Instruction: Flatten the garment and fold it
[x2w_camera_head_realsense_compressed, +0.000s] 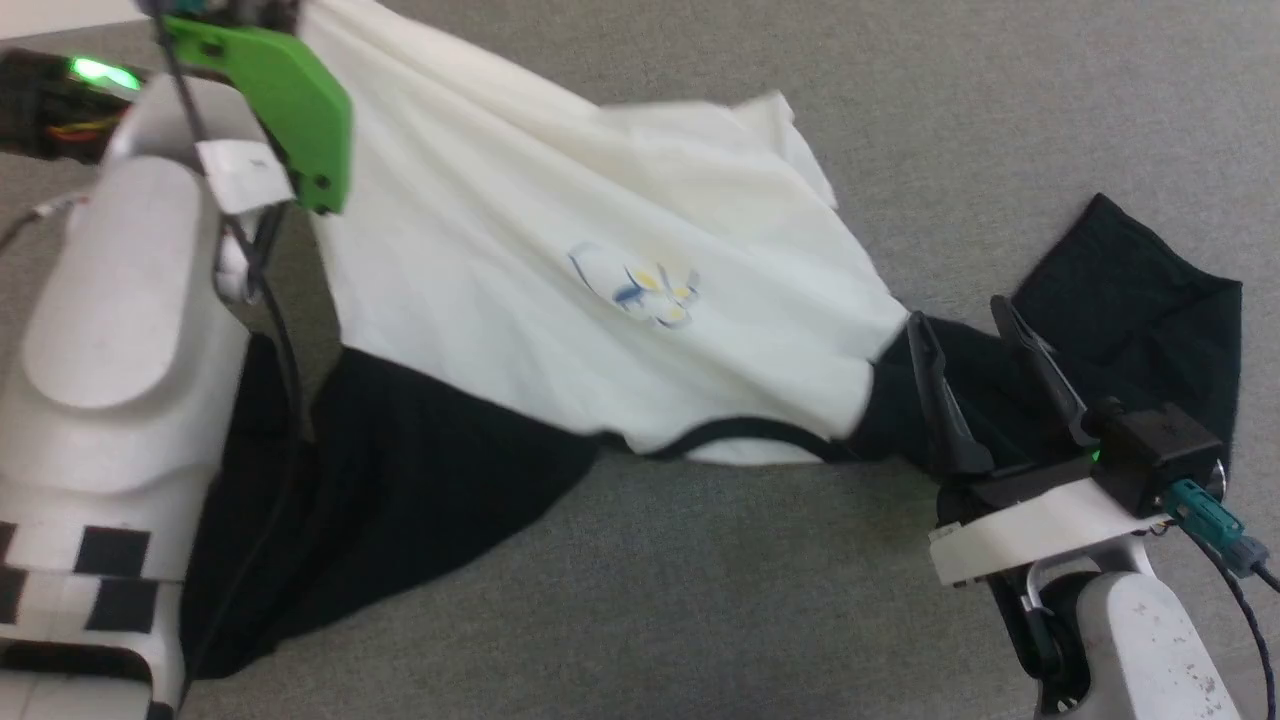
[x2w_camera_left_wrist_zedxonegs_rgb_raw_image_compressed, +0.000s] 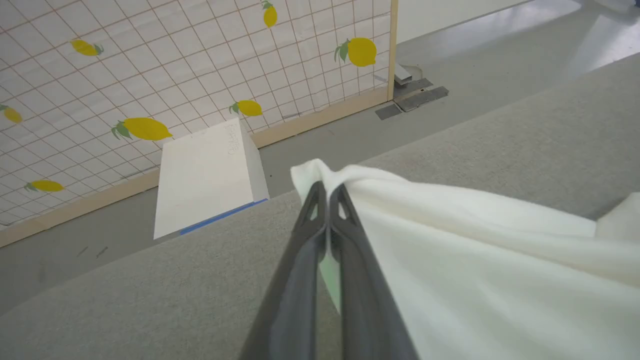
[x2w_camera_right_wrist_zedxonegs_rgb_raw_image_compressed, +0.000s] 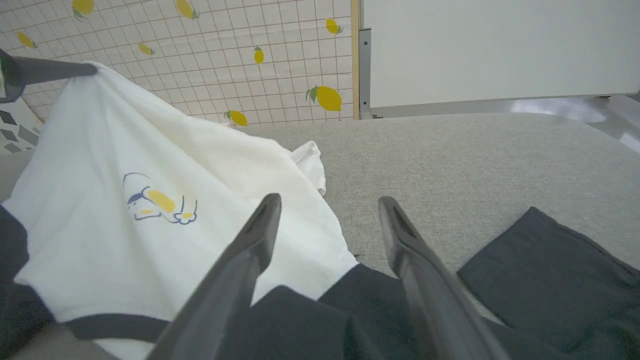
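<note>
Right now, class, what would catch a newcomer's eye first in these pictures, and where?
The white T-shirt with black sleeves, rumpled across the grey surface in the middle of the head view. The left pincer is shut on its white edge, holding it up at the upper left; the right pincer hangs open over the black sleeve at the right. Beyond stands a lemon-patterned wall.

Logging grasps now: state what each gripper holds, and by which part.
Left gripper: shut on the garment, pinching a bunched white edge far from the collar. Right gripper: open over a black sleeve, holding nothing.
</note>
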